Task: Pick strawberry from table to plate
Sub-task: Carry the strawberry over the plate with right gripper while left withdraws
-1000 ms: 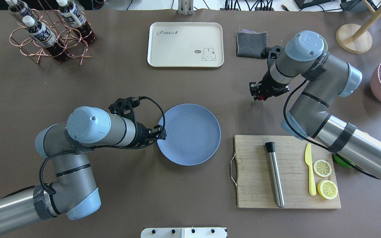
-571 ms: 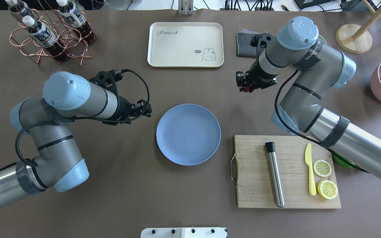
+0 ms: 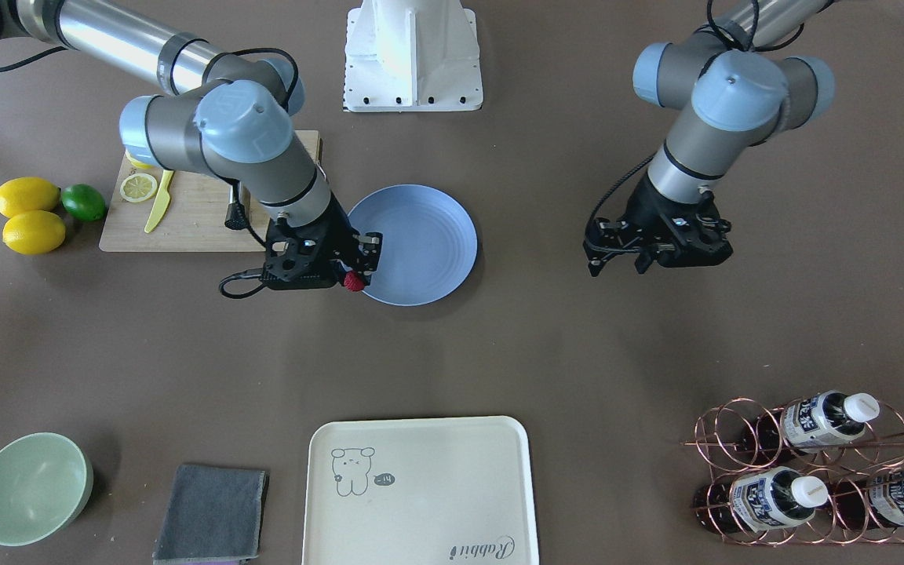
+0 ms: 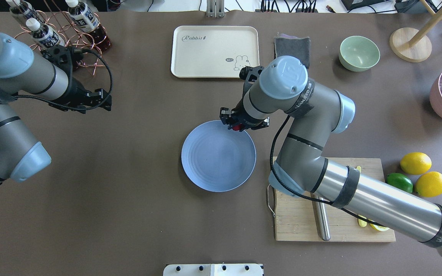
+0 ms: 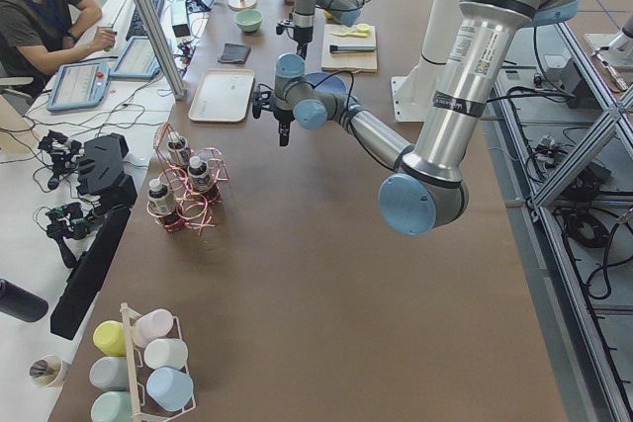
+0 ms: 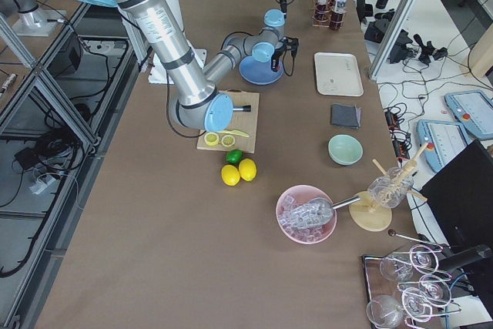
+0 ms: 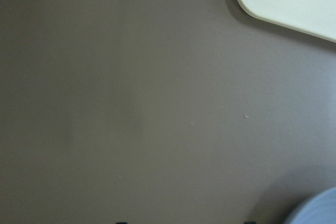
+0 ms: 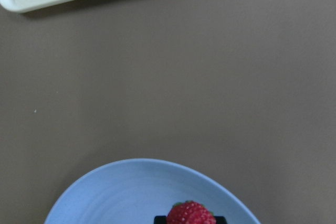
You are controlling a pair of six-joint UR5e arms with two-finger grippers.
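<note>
I'm running the right claw [image 4: 239,125] and it's pinching the strawberry [image 4: 237,127] between its fingertips, with the berry poking out underneath. The berry is hanging over the far rim of the plate [image 4: 213,161], not over the middle. In the wrist view it's sitting just inside the blue edge, with bare table [image 4: 129,172] past the claw and the cream tray [image 4: 215,51] further out beyond that. Most of the plate is lying on the robot's side of the claw, a touch toward the left arm.

For a clean drop, I'm not opening here. A roundish berry let go at the rim is probably going to roll off the lip onto the table. I'm planning on bringing the claw toward the robot until the centre rings are directly below it. Then I'm coming down low before easing the jaws apart, so the berry is settling rather than bouncing. I can't tell from these views how high the berry is above the plate, so I'm going slow on the descent.

The left claw [image 4: 104,100] is hanging well off to the left of the working claw, jaws apart with nothing in them, so it's not getting in the way. The cutting board [image 4: 294,226] is lying behind the claw to the right, under the arm, so I'm watching the elbow there.
</note>
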